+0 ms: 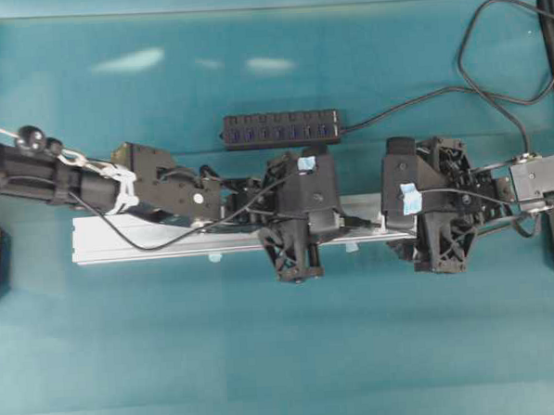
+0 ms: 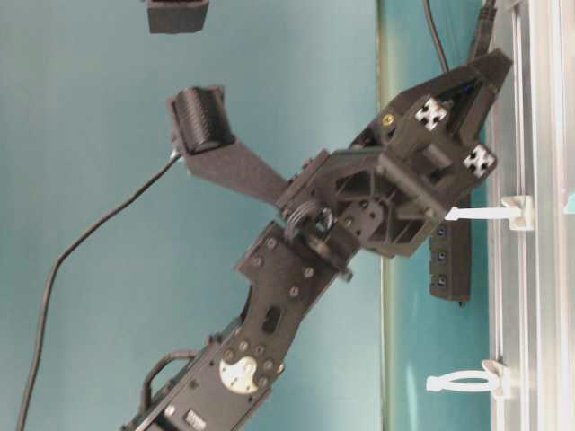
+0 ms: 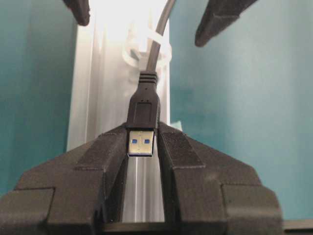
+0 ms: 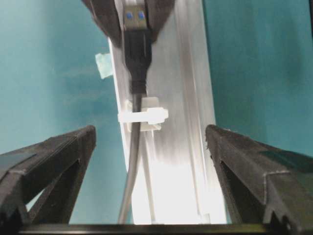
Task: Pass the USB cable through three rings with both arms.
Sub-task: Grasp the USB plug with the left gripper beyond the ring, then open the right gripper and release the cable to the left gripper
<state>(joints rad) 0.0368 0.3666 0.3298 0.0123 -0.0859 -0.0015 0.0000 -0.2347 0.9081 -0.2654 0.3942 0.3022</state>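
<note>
The USB cable's black plug (image 3: 143,110) sits pinched between the jaws of my left gripper (image 3: 143,142), metal end facing the camera, above the silver rail (image 3: 98,98). Its cord (image 3: 157,44) runs on through a whitish ring (image 3: 164,53). In the right wrist view the cord (image 4: 132,166) comes down through that ring (image 4: 144,116) and passes between the wide-apart fingers of my right gripper (image 4: 150,132), which touch nothing. From overhead the left gripper (image 1: 338,221) and right gripper (image 1: 394,225) face each other over the rail (image 1: 167,239). Two rings (image 2: 485,214) (image 2: 463,382) stand on the rail at table level.
A black multi-port hub (image 1: 280,129) lies behind the rail, its cord (image 1: 475,76) looping to the back right. Pale blue tape tabs (image 1: 215,257) stick out along the rail's front edge. Teal tabletop (image 1: 285,356) stretches in front of the rail.
</note>
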